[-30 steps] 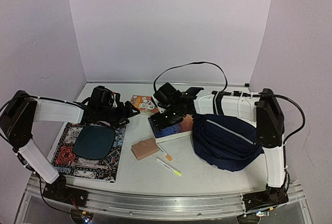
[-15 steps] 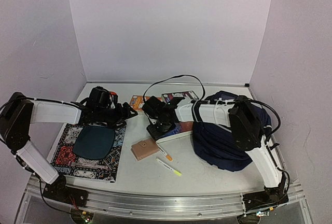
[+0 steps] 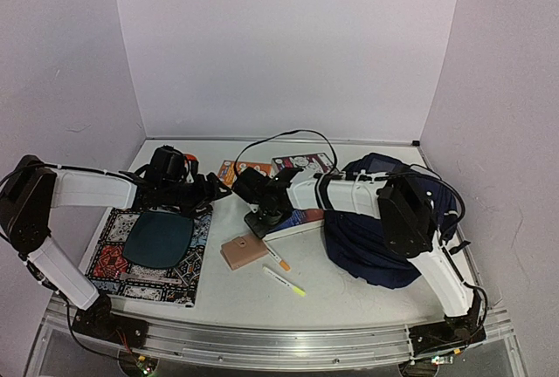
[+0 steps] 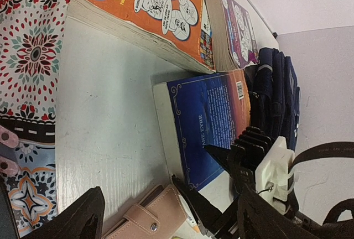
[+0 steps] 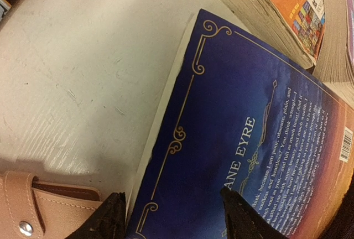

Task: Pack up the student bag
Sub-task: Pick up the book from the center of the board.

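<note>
The student bag (image 3: 384, 242), navy with a light stripe, lies slumped at the right of the table; its edge shows in the left wrist view (image 4: 279, 92). A blue "Jane Eyre" book (image 3: 301, 218) (image 5: 243, 139) lies flat just left of it. My right gripper (image 3: 262, 213) (image 5: 176, 219) is low over the book's near-left corner. Its jaws stand apart: one finger (image 5: 108, 217) is beside the book's edge, the other finger (image 5: 243, 217) is over the cover. My left gripper (image 3: 210, 192) (image 4: 177, 228) hovers open and holds nothing, left of the books.
An orange comic book (image 3: 240, 170) and a purple book (image 3: 301, 164) lie behind the blue one. A tan wallet (image 3: 243, 250) and two markers (image 3: 281, 270) lie in front. A patterned placemat (image 3: 148, 263) with a dark teal plate (image 3: 159, 237) on it lies at the left.
My right arm has swung left and down from over the blue book to its near-left corner, and its jaws have narrowed. The bag's top now shows. The left arm has barely moved.
</note>
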